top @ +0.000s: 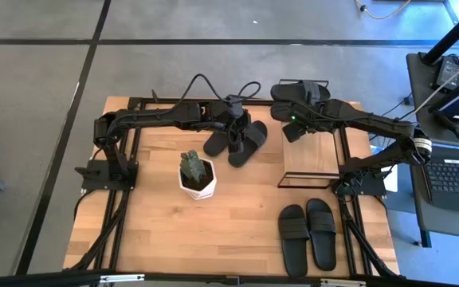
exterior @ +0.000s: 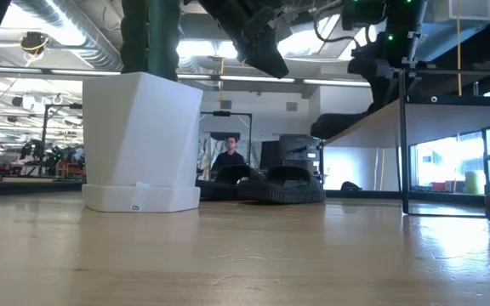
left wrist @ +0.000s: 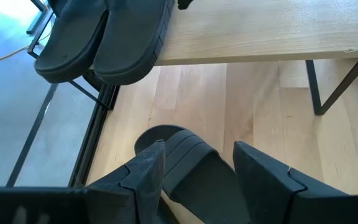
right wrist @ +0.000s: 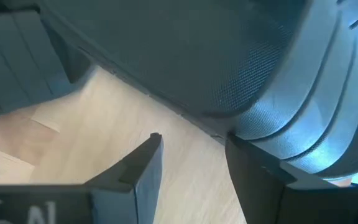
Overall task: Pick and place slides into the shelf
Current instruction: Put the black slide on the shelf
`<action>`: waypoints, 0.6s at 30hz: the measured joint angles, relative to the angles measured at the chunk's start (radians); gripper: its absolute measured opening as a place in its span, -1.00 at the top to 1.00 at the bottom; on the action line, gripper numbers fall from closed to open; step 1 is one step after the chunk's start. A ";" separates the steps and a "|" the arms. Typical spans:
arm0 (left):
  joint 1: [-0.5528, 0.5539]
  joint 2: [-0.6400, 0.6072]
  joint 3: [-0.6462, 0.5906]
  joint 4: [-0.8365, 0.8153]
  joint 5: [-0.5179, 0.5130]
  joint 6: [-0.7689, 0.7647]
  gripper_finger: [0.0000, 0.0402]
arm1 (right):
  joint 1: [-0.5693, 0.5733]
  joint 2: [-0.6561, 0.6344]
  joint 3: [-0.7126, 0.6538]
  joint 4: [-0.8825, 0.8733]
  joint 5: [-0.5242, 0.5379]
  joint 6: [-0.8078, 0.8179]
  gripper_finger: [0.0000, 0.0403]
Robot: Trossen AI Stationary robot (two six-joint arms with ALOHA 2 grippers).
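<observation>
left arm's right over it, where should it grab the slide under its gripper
Grip the wide strap of the slide, coming straight down from above. The slide lies flat, sole down, on the table, so the raised strap is the only part the open left gripper can straddle.

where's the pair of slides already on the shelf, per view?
High view: pair of slides at the shelf's far end.
Low view: dark shape on the raised board, right of centre.
Left wrist view: overhanging the board's edge.
Right wrist view: large across the top and upper right.
Shared landmark: the shelf's wooden board.
</observation>
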 joint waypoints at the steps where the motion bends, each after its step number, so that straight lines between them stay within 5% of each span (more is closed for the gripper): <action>1: 0.000 0.000 0.000 0.000 0.000 0.000 0.09 | 0.000 0.000 0.013 -0.002 0.000 -0.001 0.12; 18: 0.000 0.000 0.000 -0.024 0.000 0.001 0.09 | 0.000 0.000 0.115 -0.045 0.004 -0.024 0.12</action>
